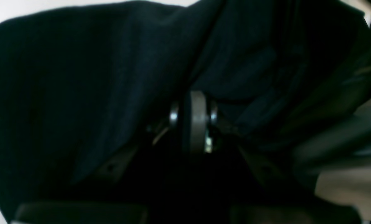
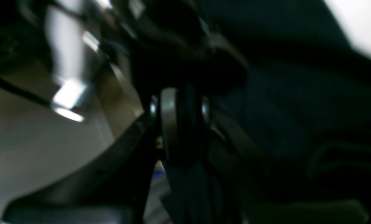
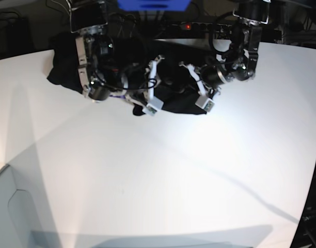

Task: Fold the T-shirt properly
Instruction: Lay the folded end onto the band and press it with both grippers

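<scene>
The black T-shirt [image 3: 62,67] lies bunched at the far edge of the white table, plain side showing. Both arms reach down into it. In the base view my left gripper [image 3: 203,101] sits at the bundle's right front edge and my right gripper [image 3: 152,105] at its middle front. The left wrist view shows the left gripper [image 1: 194,121] with its fingers pressed together and dark cloth [image 1: 79,77] draped over and around them. In the right wrist view, the right gripper [image 2: 180,124] pinches a fold of black fabric [image 2: 281,109] that hangs down between its fingers.
The white table [image 3: 173,181] stretches toward the camera in front of the shirt. A power strip with a red light [image 3: 186,26] and cables lie behind the arms. The table's corner edge shows at lower left [image 3: 8,175].
</scene>
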